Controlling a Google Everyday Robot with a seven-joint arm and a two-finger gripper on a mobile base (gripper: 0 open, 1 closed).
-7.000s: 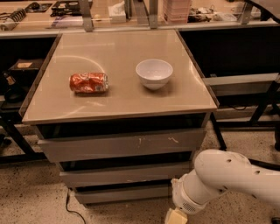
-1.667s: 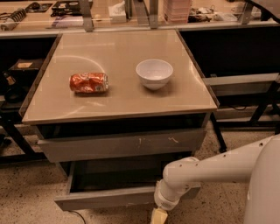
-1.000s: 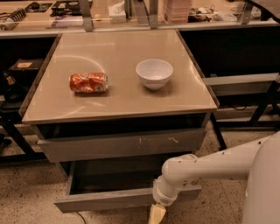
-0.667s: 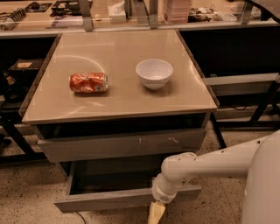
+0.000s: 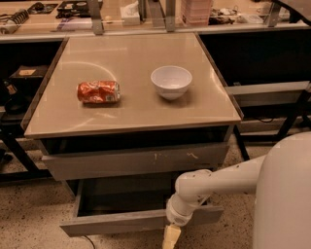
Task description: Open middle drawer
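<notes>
The middle drawer [image 5: 121,222] is a plain grey front panel, pulled out well past the cabinet, with its shallow grey tray [image 5: 126,199] showing inside. Above it sits the larger grey drawer front with white scratch marks [image 5: 136,161], shut. The smallest drawer is hidden below the open one. My gripper [image 5: 171,237] is cream-coloured, at the end of the white arm [image 5: 204,187], and hangs at the lower edge of the middle drawer's front, right of its centre. Its contact with the panel is hidden by the wrist.
A crushed orange can [image 5: 98,92] and a white bowl [image 5: 171,81] rest on the beige cabinet top [image 5: 131,53]. Cluttered benches run along the back [image 5: 146,14]. Dark table legs stand at left [image 5: 14,151] and right [image 5: 291,121]. Speckled floor [image 5: 34,214] surrounds the cabinet.
The middle drawer went from shut to pulled far out toward the camera. My arm moved left and down with it; over the last second it shifted only slightly.
</notes>
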